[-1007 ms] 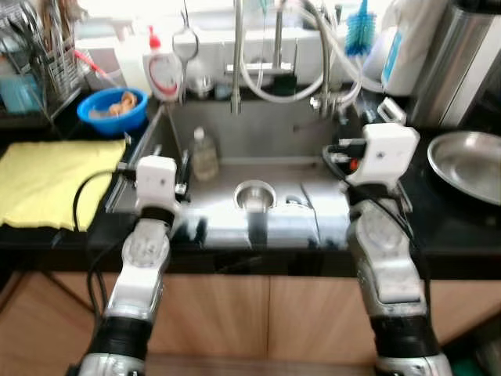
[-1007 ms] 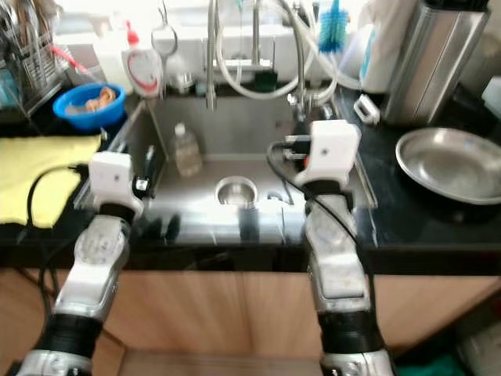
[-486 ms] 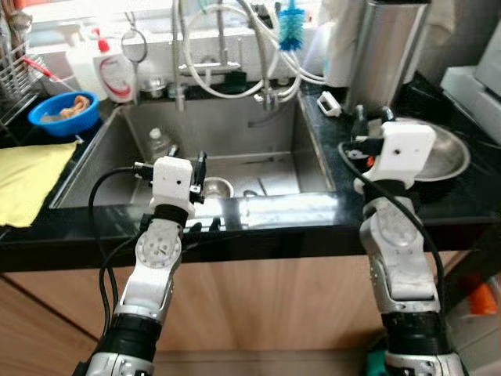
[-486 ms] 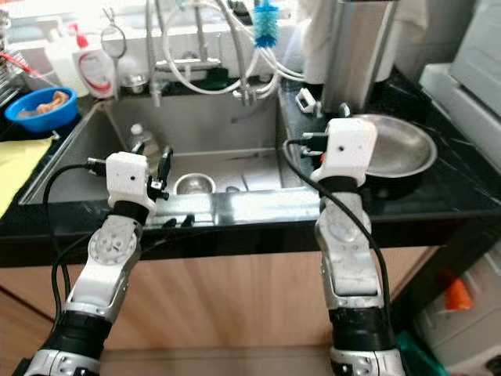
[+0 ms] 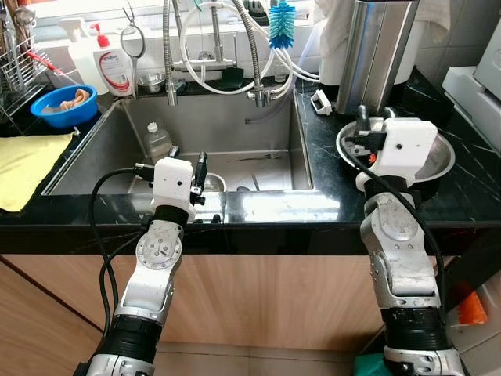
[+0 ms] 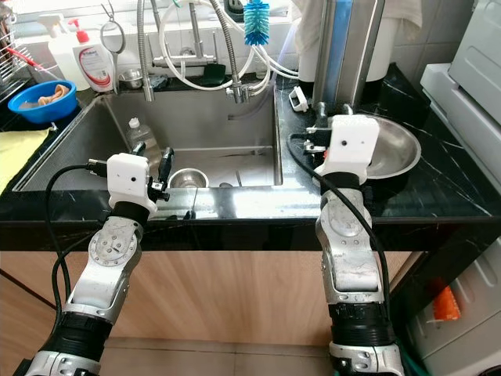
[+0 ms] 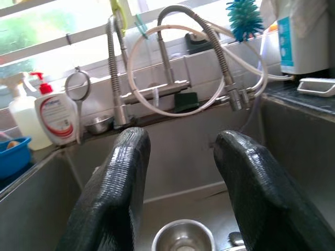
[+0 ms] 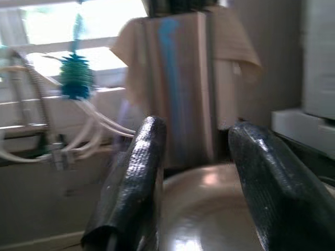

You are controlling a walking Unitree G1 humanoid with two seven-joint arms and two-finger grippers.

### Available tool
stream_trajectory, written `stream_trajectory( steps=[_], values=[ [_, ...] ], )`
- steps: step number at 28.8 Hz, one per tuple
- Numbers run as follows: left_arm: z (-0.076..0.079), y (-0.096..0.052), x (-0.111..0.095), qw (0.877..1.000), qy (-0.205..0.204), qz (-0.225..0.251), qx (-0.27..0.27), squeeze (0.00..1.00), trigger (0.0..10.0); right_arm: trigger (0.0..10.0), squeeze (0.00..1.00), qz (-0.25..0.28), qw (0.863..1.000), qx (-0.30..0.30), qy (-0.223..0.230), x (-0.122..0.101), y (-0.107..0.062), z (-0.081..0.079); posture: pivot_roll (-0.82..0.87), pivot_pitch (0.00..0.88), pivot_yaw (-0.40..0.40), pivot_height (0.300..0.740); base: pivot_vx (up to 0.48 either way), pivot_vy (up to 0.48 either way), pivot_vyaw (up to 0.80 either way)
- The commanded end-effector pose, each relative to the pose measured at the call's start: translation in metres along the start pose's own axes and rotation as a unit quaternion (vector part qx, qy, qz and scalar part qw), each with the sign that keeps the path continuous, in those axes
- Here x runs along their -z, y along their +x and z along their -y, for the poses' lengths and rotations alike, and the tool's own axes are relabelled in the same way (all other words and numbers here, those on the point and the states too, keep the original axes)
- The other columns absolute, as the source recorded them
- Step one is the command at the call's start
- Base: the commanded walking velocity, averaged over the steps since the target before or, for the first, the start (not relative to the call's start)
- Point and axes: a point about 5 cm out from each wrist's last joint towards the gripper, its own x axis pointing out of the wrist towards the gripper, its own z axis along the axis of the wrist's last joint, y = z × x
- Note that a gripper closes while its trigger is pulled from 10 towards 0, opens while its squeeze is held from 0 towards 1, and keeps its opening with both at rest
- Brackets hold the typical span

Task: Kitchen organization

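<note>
Two grippers reach out ahead of us over the black counter (image 5: pixel 258 205), and we place everything against the steel sink (image 5: pixel 235 129) set into it. Our left gripper (image 7: pixel 180 178) hangs over the sink's near edge, its fingers (image 7: pixel 112 193) apart with nothing between them, pointing toward the taps at the sink's far wall. Down in the basin, just past those fingers, sits a small steel cup (image 7: pixel 183 238), and a little clear bottle (image 5: pixel 157 139) stands on the left part of the sink floor.

Our right gripper (image 8: pixel 201 178) is over the counter to the right of the sink, above the near rim of a wide steel bowl (image 6: pixel 395 149) that rests there. Its fingers (image 8: pixel 133 183) are also spread, holding nothing; they do not touch the bowl.

Behind the sink, a blue bottle brush (image 5: pixel 281 13) hangs among looping white hoses, and a red-and-white soap bottle (image 5: pixel 114 59) stands at the sink's far left corner. Left of the sink, a blue bowl (image 5: pixel 64 105) holds something pale, and a yellow cloth (image 5: pixel 19 160) lies flat on the counter nearer to us. A tall steel canister (image 5: pixel 376 47) rises at the sink's far right, behind the wide bowl.
</note>
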Motion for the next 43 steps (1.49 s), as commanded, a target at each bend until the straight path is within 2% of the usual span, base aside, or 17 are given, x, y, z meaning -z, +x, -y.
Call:
stream_trajectory(
  steps=[1, 3, 7, 10, 12, 16, 17, 18, 24, 28, 38, 43],
  values=[
    [-0.008, -0.001, 0.004, 1.000, 0.006, -0.012, -0.007, 0.00, 10.0, 10.0, 1.00, -0.015, 1.000, 0.021, 0.008, 0.002, 0.002, 0.003, -0.20, 0.000, 0.069, 0.740, 0.000, 0.000, 0.00],
    [-0.008, -0.003, 0.005, 1.000, 0.005, -0.015, -0.006, 0.00, 10.0, 10.0, 1.00, -0.040, 0.995, 0.085, 0.025, 0.007, 0.003, 0.021, -0.20, 0.000, 0.069, 0.740, 0.000, 0.000, 0.00],
    [-0.006, -0.002, 0.006, 1.000, 0.004, -0.019, -0.002, 0.00, 10.0, 10.0, 1.00, -0.062, 0.985, 0.153, 0.045, 0.010, 0.002, 0.038, -0.20, 0.000, 0.071, 0.740, 0.000, 0.000, 0.00],
    [-0.006, -0.002, 0.006, 1.000, 0.003, -0.020, 0.000, 0.00, 10.0, 10.0, 1.00, -0.072, 0.979, 0.186, 0.041, 0.010, 0.000, 0.046, -0.20, 0.000, 0.070, 0.740, 0.000, 0.000, 0.00],
    [-0.007, -0.001, 0.006, 1.000, 0.003, -0.020, 0.000, 0.00, 10.0, 10.0, 1.00, -0.086, 0.970, 0.220, 0.053, 0.013, -0.002, 0.054, -0.20, 0.000, 0.070, 0.740, 0.000, 0.000, 0.00],
    [-0.007, -0.002, 0.006, 1.000, 0.003, -0.021, 0.001, 0.00, 10.0, 10.0, 1.00, -0.097, 0.966, 0.234, 0.057, 0.015, -0.004, 0.059, -0.20, 0.000, 0.071, 0.740, 0.000, 0.000, 0.00],
    [-0.007, -0.002, 0.006, 1.000, 0.003, -0.022, 0.001, 0.00, 10.0, 10.0, 0.73, -0.098, 0.966, 0.234, 0.055, 0.015, -0.004, 0.058, -0.20, 0.000, 0.071, 0.740, 0.000, 0.000, 0.00],
    [-0.007, -0.002, 0.006, 1.000, 0.003, -0.022, 0.001, 0.00, 10.0, 10.0, 0.00, -0.098, 0.964, 0.238, 0.058, 0.015, -0.004, 0.058, -0.20, 0.000, 0.070, 0.740, 0.000, 0.000, 0.00],
    [-0.007, -0.002, 0.006, 1.000, 0.003, -0.022, 0.000, 0.00, 10.0, 10.0, 0.00, -0.090, 0.959, 0.257, 0.078, 0.012, -0.005, 0.059, -0.19, 0.000, 0.066, 0.740, 0.000, 0.000, 0.00],
    [-0.010, -0.002, 0.006, 1.000, 0.003, -0.023, -0.007, 0.00, 10.0, 10.0, 0.00, -0.108, 0.948, 0.279, 0.107, 0.018, -0.007, 0.062, -0.19, 0.000, 0.065, 0.740, 0.000, 0.000, 0.00],
    [-0.011, -0.001, 0.006, 1.000, 0.006, -0.023, -0.008, 0.00, 10.0, 10.0, 0.00, -0.128, 0.936, 0.306, 0.118, 0.022, -0.005, 0.069, -0.19, 0.000, 0.064, 0.740, 0.000, 0.000, 0.00],
    [-0.011, -0.001, 0.006, 1.000, 0.007, -0.022, -0.008, 0.00, 10.0, 10.0, 0.00, -0.137, 0.935, 0.303, 0.119, 0.024, -0.006, 0.066, -0.19, 0.000, 0.068, 0.740, 0.000, 0.000, 0.00]
  ],
)
